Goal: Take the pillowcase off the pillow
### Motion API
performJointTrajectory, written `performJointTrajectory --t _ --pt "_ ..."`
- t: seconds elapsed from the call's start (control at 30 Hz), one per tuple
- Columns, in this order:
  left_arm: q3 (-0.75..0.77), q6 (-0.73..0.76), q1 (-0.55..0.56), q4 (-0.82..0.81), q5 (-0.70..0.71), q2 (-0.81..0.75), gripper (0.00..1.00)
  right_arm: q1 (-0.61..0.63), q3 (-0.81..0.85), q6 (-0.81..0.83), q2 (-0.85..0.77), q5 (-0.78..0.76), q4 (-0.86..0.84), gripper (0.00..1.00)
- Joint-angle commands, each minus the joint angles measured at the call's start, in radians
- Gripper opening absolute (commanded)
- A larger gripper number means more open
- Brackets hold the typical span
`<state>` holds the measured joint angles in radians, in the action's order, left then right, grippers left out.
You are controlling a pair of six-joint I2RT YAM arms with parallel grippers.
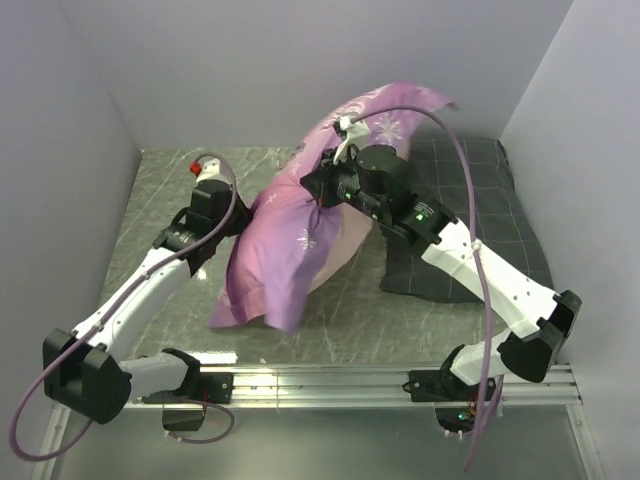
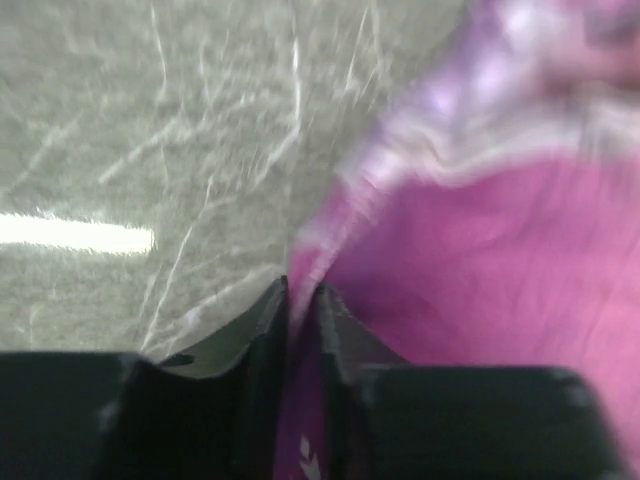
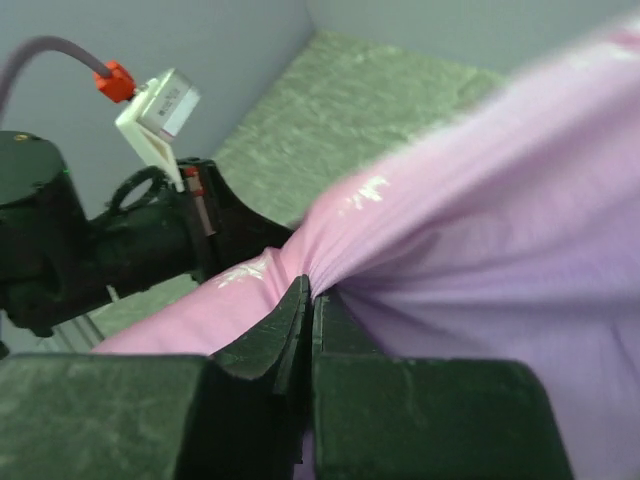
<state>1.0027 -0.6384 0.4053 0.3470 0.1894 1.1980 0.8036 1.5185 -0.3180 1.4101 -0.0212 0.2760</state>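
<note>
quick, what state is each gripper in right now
left gripper: closed, fingers pinching the pillowcase
right gripper: closed, also pinching the pillowcase

Top cam sat high at the near edge, looking down over the whole table (image 1: 160,180). Wrist cams peered out super close past the left gripper (image 2: 302,295) and right gripper (image 3: 308,290). All three shared the pillowcase (image 1: 290,240). Right wrist's also caught the left arm (image 3: 90,245) at frame left.

Pink-purple pillowcase (image 1: 290,235) w/ white snowflakes; dk grey checked pillow (image 1: 520,230); greenish-grey table (image 1: 160,170), prob. marbled.
</note>
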Motion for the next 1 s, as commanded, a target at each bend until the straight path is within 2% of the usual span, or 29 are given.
performJointTrajectory --t 0.0,0.03,0.1,0.2,0.27,0.3,0.4,0.43,0.47,0.57,0.6,0.73,0.8,0.9,0.97 --pt "0.073 0.057 -0.017 -0.01 0.006 -0.069 0.26 0.061 0.164 0.062 -0.024 -0.095 -0.049 0.0" --pt "0.08 0.068 -0.02 0.007 -0.007 -0.08 0.39 0.074 0.193 0.075 0.022 -0.121 -0.032 0.0" --pt "0.114 0.091 -0.022 0.033 -0.057 -0.1 0.55 0.082 0.283 0.071 0.082 -0.198 0.032 0.0" --pt "0.157 0.098 -0.025 0.084 -0.093 -0.124 0.7 0.079 0.331 0.051 0.199 -0.285 0.061 0.0" --pt "0.175 0.098 -0.033 0.121 -0.096 -0.152 0.76 0.066 0.338 0.04 0.288 -0.305 0.049 0.0" --pt "0.201 0.1 -0.037 0.139 -0.087 -0.161 0.82 0.057 0.353 0.034 0.321 -0.304 0.048 0.0" --pt "0.27 0.112 -0.066 0.222 0.008 -0.199 0.88 0.005 0.359 -0.009 0.444 -0.255 0.017 0.0" --pt "0.287 0.118 -0.078 0.236 0.04 -0.219 0.92 -0.01 0.361 -0.044 0.495 -0.19 -0.009 0.0" --pt "0.327 0.131 -0.086 0.247 0.106 -0.227 0.93 -0.024 0.361 -0.064 0.518 -0.162 -0.023 0.0" --pt "0.395 0.155 -0.1 0.29 0.148 -0.244 0.96 -0.066 0.432 -0.116 0.622 -0.079 -0.038 0.0" --pt "0.449 0.157 -0.1 0.315 0.144 -0.241 0.95 -0.07 0.494 -0.13 0.648 -0.062 -0.038 0.0" --pt "0.507 0.166 -0.1 0.36 0.056 -0.226 0.95 -0.08 0.63 -0.15 0.76 0.016 -0.038 0.0" --pt "0.47 0.158 -0.099 0.363 -0.031 -0.224 0.95 -0.081 0.644 -0.15 0.765 0.017 -0.057 0.0" --pt "0.342 0.122 -0.085 0.314 -0.093 -0.224 0.95 -0.095 0.625 -0.154 0.741 0.048 -0.101 0.06" --pt "0.269 0.094 -0.05 0.25 -0.105 -0.225 0.95 -0.106 0.617 -0.156 0.715 0.075 -0.127 0.2"
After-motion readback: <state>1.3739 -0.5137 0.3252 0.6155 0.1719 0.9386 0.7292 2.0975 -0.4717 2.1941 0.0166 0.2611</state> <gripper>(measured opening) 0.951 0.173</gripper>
